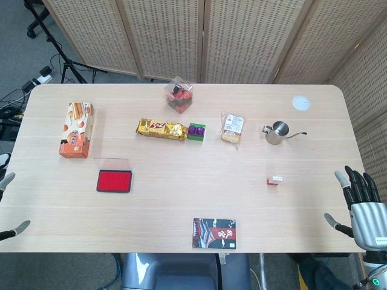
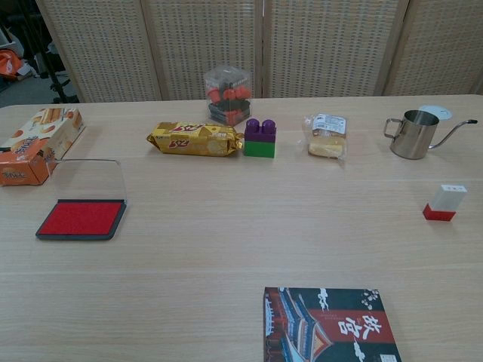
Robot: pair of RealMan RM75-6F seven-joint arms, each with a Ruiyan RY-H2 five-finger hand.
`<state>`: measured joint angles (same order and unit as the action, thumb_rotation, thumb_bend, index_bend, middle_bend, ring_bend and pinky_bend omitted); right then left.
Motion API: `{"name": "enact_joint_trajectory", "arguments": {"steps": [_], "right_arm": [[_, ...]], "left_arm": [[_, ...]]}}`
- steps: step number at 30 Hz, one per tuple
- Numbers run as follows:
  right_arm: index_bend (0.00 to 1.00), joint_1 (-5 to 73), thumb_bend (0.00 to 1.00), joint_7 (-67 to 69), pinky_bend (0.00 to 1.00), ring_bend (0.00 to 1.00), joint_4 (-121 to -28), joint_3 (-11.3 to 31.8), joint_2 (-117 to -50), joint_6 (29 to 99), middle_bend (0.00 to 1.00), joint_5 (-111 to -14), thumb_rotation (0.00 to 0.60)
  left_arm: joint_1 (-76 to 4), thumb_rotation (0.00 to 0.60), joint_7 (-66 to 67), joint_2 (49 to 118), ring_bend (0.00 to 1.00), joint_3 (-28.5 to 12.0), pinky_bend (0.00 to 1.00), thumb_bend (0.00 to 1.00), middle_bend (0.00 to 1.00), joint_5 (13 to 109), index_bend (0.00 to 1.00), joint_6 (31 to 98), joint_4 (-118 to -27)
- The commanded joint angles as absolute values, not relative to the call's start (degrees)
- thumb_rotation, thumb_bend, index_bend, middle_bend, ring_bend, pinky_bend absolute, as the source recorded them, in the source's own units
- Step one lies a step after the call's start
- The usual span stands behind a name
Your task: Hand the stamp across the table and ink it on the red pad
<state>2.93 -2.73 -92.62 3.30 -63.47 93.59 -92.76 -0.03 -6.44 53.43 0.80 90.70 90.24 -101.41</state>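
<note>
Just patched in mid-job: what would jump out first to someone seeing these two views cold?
Probably the open red ink pad near the table's left front, its clear lid raised behind it. Next, the small red-based stamp standing alone far across on the right, with the right hand open at the table's right edge, not touching it. Snacks and a steel pot line the back.
</note>
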Motion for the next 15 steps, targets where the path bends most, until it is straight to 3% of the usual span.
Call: {"name": "enact_joint_trajectory", "arguments": {"steps": [1,9,11,12,13,14,15], "right_arm": [[0.0,2.9,0.0,-2.8,0.0,0.0,-92.9,3.3,-63.3,93.3,0.0,-92.6,0.6],[0.0,4.0,0.0,-2.9,0.0,0.0,-92.4,3.8,-63.6,91.0,0.0,-91.6,0.6],[0.0,4.8,0.0,-2.3,0.02,0.05,-91.9,4.6,-63.8,90.2,0.07,-91.0,0.6],[0.0,5.3,0.0,-2.3,0.08,0.14,-91.5,5.0,-63.9,89.8,0.16,-90.7,0.6],[0.0,5.9,0.0,-2.3,0.24,0.33,-91.2,5.5,-63.9,89.1,0.33,-90.4,0.6],[0.0,6.7,0.0,-2.6,0.47,0.56,-90.8,6.0,-63.8,88.2,0.51,-90.2,0.6],[0.0,8.3,0.0,-3.0,0.66,0.71,-90.4,6.7,-63.5,86.3,0.64,-89.9,0.6]], "left_arm": [[-0.3,0.6,-6.7,53.4,0.0,0.8,0.0,0.0,0.0,90.6,0.0,89.8,-101.4],[-0.8,0.6,-7.0,53.4,0.0,0.4,0.0,0.0,0.0,90.1,0.0,88.9,-101.3],[-1.0,0.6,-6.9,53.6,0.0,0.1,0.0,0.0,0.0,89.7,0.0,89.0,-101.3],[-1.0,0.6,-6.9,53.6,0.0,-0.1,0.0,0.0,0.0,89.6,0.0,89.0,-101.2],[-1.1,0.6,-6.8,53.6,0.0,-0.2,0.0,0.0,0.0,89.4,0.0,88.9,-101.3],[-1.1,0.6,-6.9,53.6,0.0,-0.4,0.0,0.0,0.0,89.2,0.0,88.9,-101.4],[-1.2,0.6,-7.1,53.6,0.0,-0.7,0.0,0.0,0.0,88.8,0.0,88.9,-101.6]]}}
